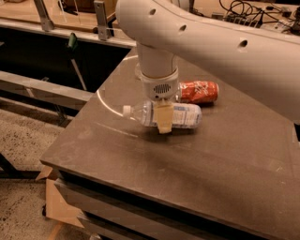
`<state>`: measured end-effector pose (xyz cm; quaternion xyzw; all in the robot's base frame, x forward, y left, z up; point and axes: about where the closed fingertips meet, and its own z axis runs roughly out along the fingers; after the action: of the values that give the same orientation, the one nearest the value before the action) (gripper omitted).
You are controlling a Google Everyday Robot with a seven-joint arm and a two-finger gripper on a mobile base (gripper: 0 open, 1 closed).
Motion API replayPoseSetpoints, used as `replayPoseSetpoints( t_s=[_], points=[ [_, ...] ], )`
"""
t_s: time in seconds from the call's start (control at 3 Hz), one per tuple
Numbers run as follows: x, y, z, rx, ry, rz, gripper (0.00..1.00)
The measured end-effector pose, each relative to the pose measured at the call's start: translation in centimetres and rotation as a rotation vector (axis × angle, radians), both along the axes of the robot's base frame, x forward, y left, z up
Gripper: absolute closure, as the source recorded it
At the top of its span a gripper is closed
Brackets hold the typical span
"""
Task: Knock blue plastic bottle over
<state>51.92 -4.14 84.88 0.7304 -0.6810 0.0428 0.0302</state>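
Observation:
The blue plastic bottle point(183, 115) lies on its side on the dark table point(187, 178). Its white cap point(126, 110) points left and its white-and-blue label faces up. My gripper point(164, 125) hangs down from the white arm point(211, 42) right in front of the bottle's middle and covers part of it. It is level with the bottle, at or just above the table top. A red-orange soda can point(199, 91) lies on its side just behind the bottle.
The table's left edge and front edge drop off to a speckled floor point(23, 140). A shelf with metal posts point(101, 18) runs along the back. Cables point(243, 9) lie at the back right. A wooden board point(61, 206) stands under the table.

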Motion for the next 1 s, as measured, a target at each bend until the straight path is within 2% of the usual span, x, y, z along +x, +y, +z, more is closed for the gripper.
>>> replayPoseSetpoints(
  t_s=[0.33, 0.67, 1.0],
  points=[
    [-0.2, 0.1, -0.4, 0.022, 0.019, -0.015, 0.04],
    [-0.2, 0.4, 0.4, 0.061, 0.024, -0.019, 0.0],
    [0.3, -0.1, 2.9, 0.166, -0.021, -0.058, 0.0]
  ],
)
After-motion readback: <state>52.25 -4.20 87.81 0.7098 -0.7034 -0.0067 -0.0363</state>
